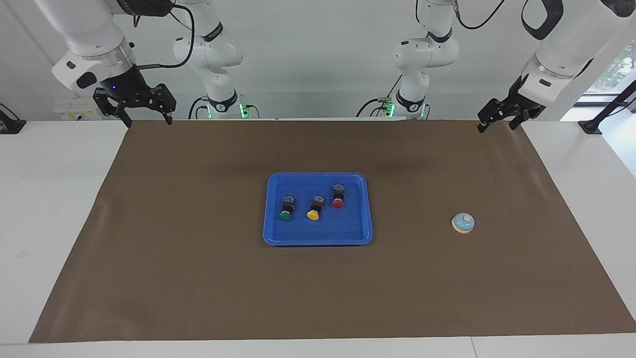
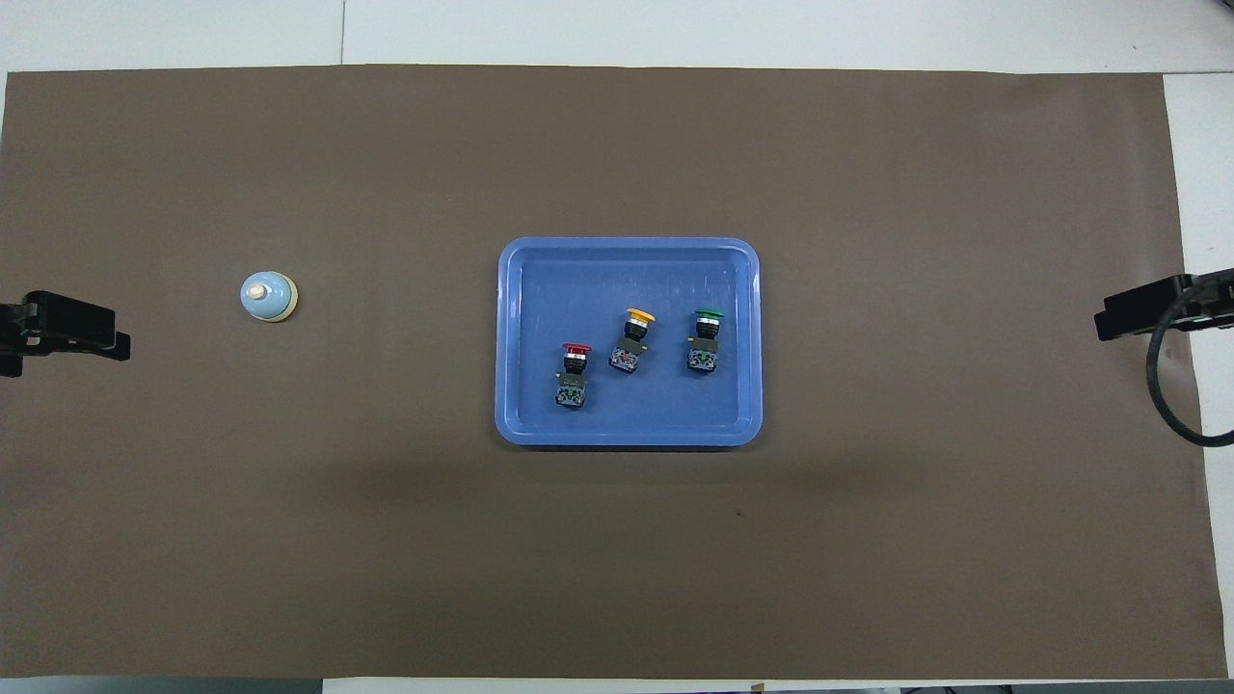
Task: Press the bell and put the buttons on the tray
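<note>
The blue tray [image 1: 318,239] lies in the middle of the brown mat, and also shows in the overhead view [image 2: 627,245]. In it lie three buttons: green [image 1: 285,209], yellow [image 1: 314,208] and red [image 1: 338,197]; from overhead they are red [image 2: 574,372], yellow [image 2: 631,339] and green [image 2: 706,339]. The light-blue bell [image 1: 462,222] [image 2: 268,295] stands on the mat toward the left arm's end. My left gripper [image 1: 496,128] [image 2: 96,337] hangs open and empty over the mat's edge at that end. My right gripper [image 1: 147,121] [image 2: 1109,323] hangs open and empty over the mat's edge at the right arm's end.
A brown mat [image 1: 198,278] covers most of the white table. A black cable [image 2: 1162,395] loops from the right arm over the mat's edge.
</note>
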